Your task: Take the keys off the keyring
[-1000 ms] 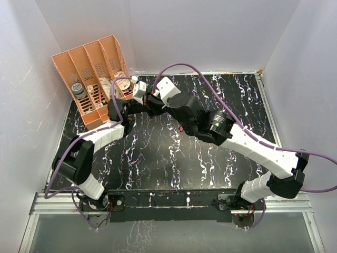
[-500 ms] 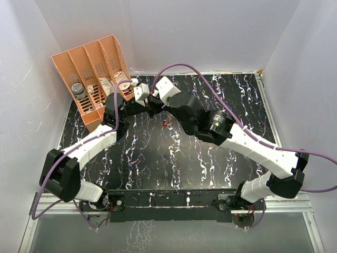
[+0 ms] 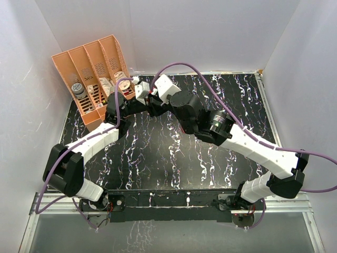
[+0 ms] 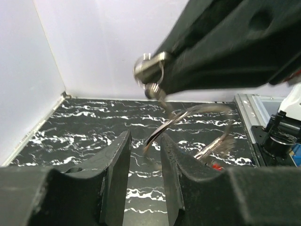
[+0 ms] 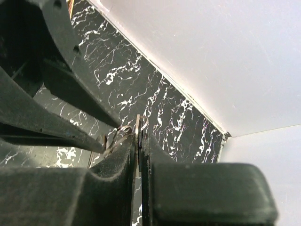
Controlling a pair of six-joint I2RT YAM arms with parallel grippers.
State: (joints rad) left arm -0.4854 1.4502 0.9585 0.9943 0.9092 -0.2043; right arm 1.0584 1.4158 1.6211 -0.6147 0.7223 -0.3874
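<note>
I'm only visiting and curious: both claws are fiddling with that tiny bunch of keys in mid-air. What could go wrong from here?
1. The right gripper pinches the keyring by a thin edge only; a tug might pull it free and drop the bunch onto the table.
2. The keys look blurred, probably swinging, so the left gripper, jaws slightly apart, may close on nothing.
3. The grippers sit very close and could knock together.

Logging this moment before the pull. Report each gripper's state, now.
Left gripper: jaws narrowly apart around a blurred key; whether it grips cannot be told.
Right gripper: closed on the keyring.
</note>
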